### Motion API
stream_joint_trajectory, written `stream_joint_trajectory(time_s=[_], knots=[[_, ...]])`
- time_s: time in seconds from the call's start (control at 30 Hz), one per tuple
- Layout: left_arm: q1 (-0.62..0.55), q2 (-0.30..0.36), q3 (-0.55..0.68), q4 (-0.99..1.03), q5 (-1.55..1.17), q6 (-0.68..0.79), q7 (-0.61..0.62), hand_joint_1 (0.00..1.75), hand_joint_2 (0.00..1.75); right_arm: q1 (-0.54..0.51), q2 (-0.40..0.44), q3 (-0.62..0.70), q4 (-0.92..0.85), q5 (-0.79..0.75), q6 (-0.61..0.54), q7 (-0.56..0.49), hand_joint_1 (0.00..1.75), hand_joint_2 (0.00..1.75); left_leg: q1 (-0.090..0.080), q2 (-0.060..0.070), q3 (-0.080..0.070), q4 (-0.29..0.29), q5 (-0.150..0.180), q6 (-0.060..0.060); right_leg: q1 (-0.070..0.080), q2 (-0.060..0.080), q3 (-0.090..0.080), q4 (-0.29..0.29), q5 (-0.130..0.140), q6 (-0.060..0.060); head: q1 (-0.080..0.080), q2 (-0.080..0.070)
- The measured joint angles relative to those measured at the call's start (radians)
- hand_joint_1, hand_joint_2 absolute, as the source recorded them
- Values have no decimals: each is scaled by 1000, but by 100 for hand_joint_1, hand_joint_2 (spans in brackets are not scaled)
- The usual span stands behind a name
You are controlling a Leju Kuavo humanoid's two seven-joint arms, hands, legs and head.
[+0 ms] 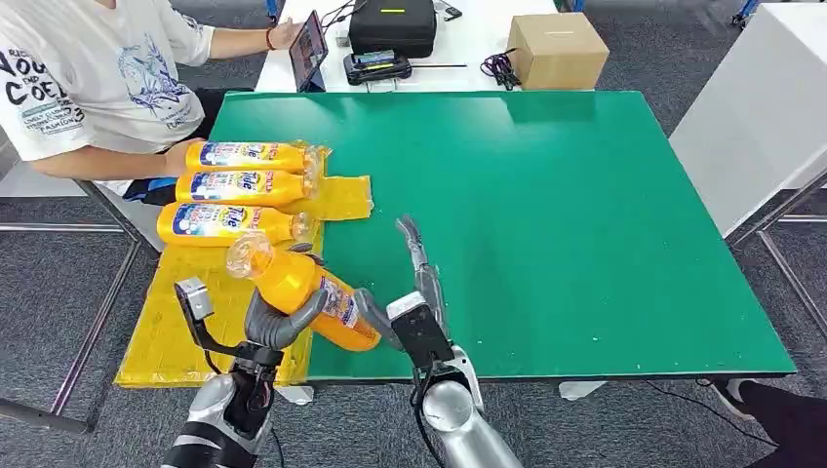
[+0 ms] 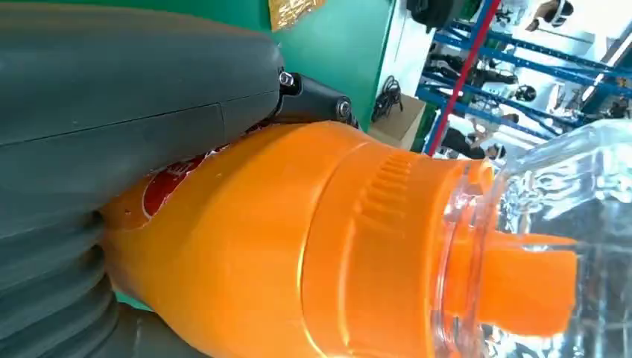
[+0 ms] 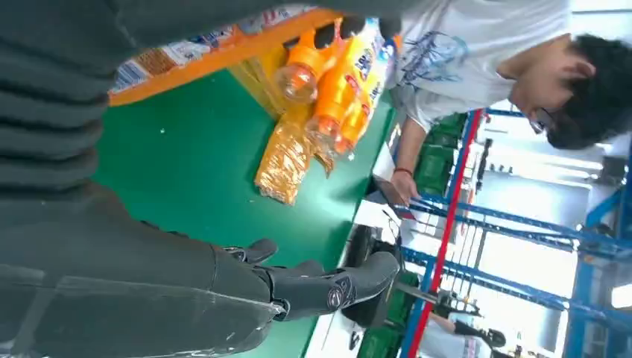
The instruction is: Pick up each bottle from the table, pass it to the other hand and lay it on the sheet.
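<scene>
Left hand wrapped around an orange bottle, held tilted above the near left corner of the green table, clear cap toward 11 o'clock, base toward 4 o'clock. Right hand just beside the bottle's base, thumb close to or touching it, contact not certain; fingers extended straight toward 12 o'clock and holding nothing. Yellow sheet spread over the table's left edge, hanging off the near side. Three more bottles lying on the sheet at 10 o'clock from the hands, side by side, caps toward 3 o'clock. Person in a white printed T-shirt seated at the far left, forearm just behind the farthest bottle. Cardboard box and black case on the white table beyond. Left wrist view: close look at the held bottle's ribbed orange shoulder and orange spout under the transparent cap, grey thumb pressed along the body. Right wrist view: dark fingers stretched out over green surface, with the three bottles' caps facing the camera.
</scene>
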Motion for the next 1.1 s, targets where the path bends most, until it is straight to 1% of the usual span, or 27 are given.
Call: stream_joint_trajectory(time_s=[0.2,0.4,0.43,0.53,0.6,0.63,0.67,0.73,0.83,0.87,1.0,1.1], knots=[[0,0,15,0,-10,37,-15,175,175,15,0,-5,-44,-11,0,-14,0,0,0,0,0,0,0,0,0,0,0,0,0,0,0,0],[-14,3,39,-17,-184,207,-124,175,175,38,-4,-7,-126,-48,-2,-42,0,0,0,0,0,0,0,0,0,0,0,0,0,0,0,0],[-18,5,40,-23,-250,270,-155,175,175,40,-6,-6,-140,-54,-3,-48,0,0,0,0,0,0,0,0,0,0,0,0,0,0,0,0],[-42,16,48,-53,-568,569,-270,175,175,45,-10,1,-186,-83,-11,-75,0,0,0,0,0,0,0,0,0,0,0,0,0,0,0,0],[-72,37,61,-73,-828,767,-289,175,175,45,-13,6,-224,-103,-11,-77,0,0,0,0,0,0,0,0,0,0,0,0,0,0,0,0],[-86,46,68,-78,-950,838,-286,175,175,45,-13,11,-246,-109,-10,-77,0,0,0,0,0,0,0,0,0,0,0,0,0,0,0,0],[-98,56,79,-84,-1025,871,-283,175,175,45,-13,15,-265,-113,-10,-76,0,0,0,0,0,0,0,0,0,0,0,0,0,0,-1,0],[-113,62,97,-91,-1156,895,-278,175,175,44,-14,21,-289,-116,-10,-74,0,0,0,0,1,0,0,0,0,0,1,0,0,0,-1,0],[-128,62,160,-100,-1505,904,-277,175,175,44,-14,25,-312,-125,-9,-74,0,0,0,0,1,0,1,0,0,0,1,0,0,0,0,0],[-129,62,180,-101,-1567,905,-277,175,175,44,-15,26,-317,-128,-9,-74,0,0,0,1,1,0,1,0,0,0,1,0,0,0,0,0],[-134,61,219,-106,-1580,908,-273,175,175,44,-17,26,-328,-134,-5,-74,0,0,0,0,1,0,0,0,0,0,0,0,0,0,0,0],[-136,64,226,-98,-1648,908,-221,175,175,44,-17,26,-331,-139,-5,-74,0,0,0,0,1,0,0,0,0,0,0,0,0,0,0,0]])
